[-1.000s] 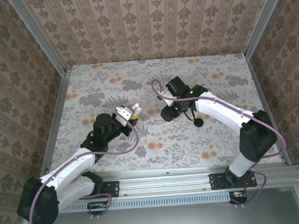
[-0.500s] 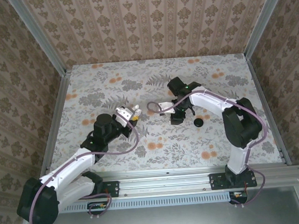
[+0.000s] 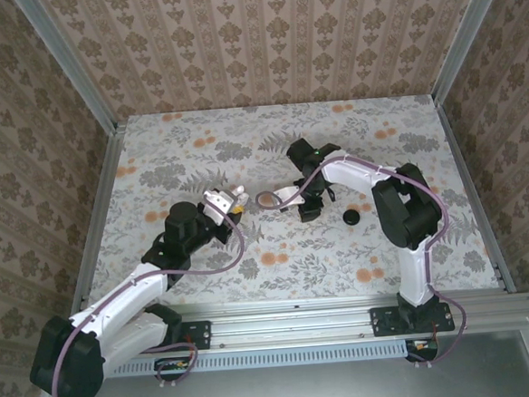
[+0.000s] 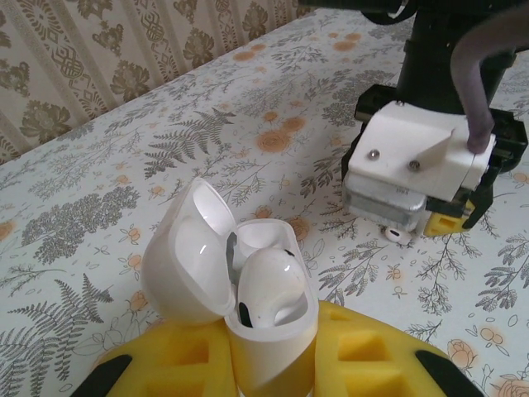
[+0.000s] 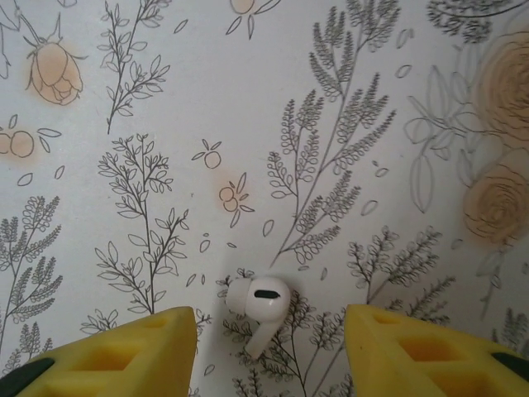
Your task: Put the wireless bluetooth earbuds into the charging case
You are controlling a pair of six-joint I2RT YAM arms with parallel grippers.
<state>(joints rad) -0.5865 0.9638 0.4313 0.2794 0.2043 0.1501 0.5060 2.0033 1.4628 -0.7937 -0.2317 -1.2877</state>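
Our left fingers (image 4: 364,356) clamp the open charging case (image 4: 198,273), its lid raised. To its right the white earbud (image 5: 258,299) lies on the tabletop (image 5: 372,99) between our half-spread right fingers (image 5: 124,351), untouched, its stem pointing toward the wrist, across their closing line.

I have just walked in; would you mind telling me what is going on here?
The left gripper is shut on the open white charging case, lid up, and one earbud looks already seated inside. The right gripper hangs open just above the second white earbud, which lies on the flowered table between its yellow fingers, not yet gripped. That one remains to be inserted.
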